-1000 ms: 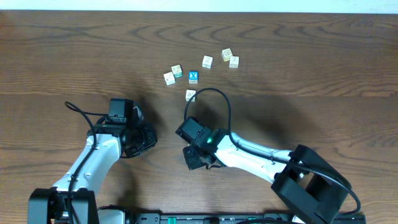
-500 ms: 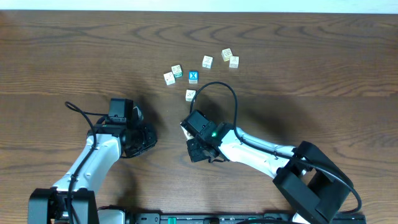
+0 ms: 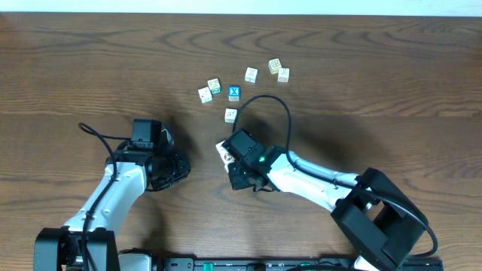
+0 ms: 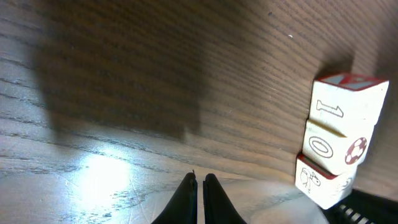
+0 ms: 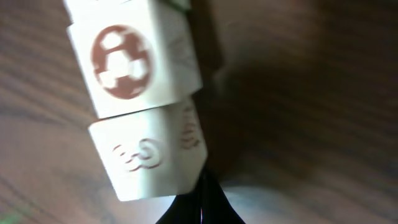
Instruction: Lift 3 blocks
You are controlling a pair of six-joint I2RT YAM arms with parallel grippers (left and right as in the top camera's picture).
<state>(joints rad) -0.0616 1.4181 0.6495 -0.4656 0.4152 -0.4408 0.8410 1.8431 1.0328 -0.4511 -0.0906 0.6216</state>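
Three cream-white blocks show in a row at the right of the left wrist view. One end block (image 4: 345, 102) bears a "1", the middle one (image 4: 333, 146) a "0" and the other end one (image 4: 320, 180) a small figure. From overhead the row (image 3: 224, 151) shows as a cream patch at the left side of my right gripper (image 3: 232, 162). That gripper (image 5: 202, 202) is shut, its tips touching the nearest block's (image 5: 149, 155) corner. I cannot tell whether the row is off the table. My left gripper (image 4: 200, 182) is shut and empty, low over the wood, well left of the row.
Several loose cubes lie at the back of the table, among them a blue one with a white X (image 3: 234, 92) and a cream one (image 3: 230, 115) just beyond the right gripper. The right arm's black cable (image 3: 267, 113) loops over the table.
My right gripper has moved away from the front edge towards the back, and the cream row now shows at its left side. The left arm has not moved.
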